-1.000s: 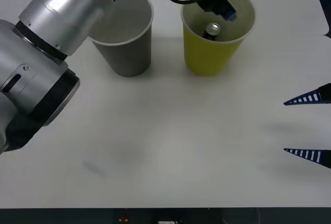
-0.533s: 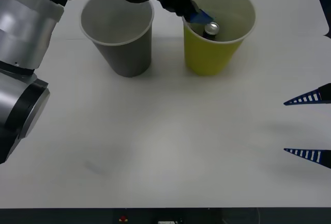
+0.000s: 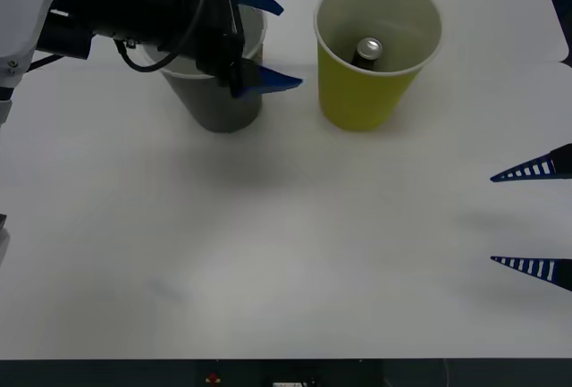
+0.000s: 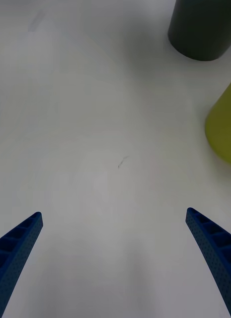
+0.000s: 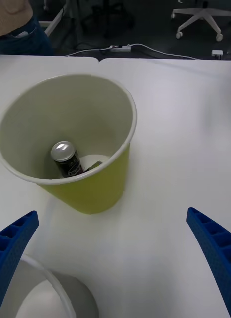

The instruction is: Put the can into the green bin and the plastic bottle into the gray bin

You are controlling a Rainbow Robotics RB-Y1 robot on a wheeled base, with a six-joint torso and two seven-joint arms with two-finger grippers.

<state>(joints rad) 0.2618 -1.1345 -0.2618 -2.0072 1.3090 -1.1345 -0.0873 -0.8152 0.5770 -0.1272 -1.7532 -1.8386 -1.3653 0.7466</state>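
The black can (image 3: 368, 50) stands upright inside the green bin (image 3: 356, 101) at the back of the table; the left wrist view looks down on the can (image 5: 65, 158) within the green bin (image 5: 95, 191). The gray bin (image 3: 223, 112) stands just left of it, partly covered by my left arm. My left gripper (image 3: 272, 41) hovers open over the gray bin's right rim, with nothing between its fingers. My right gripper (image 3: 533, 219) waits open at the table's right edge. The plastic bottle is out of view.
Bare white table (image 3: 295, 253) stretches in front of the bins. In the right wrist view the gray bin (image 4: 202, 27) and the green bin (image 4: 224, 131) lie ahead of the open fingers. Chairs and cables lie on the floor beyond the table.
My left gripper has pulled back leftward from over the green bin to above the gray bin, leaving the can inside. The right arm has stayed still.
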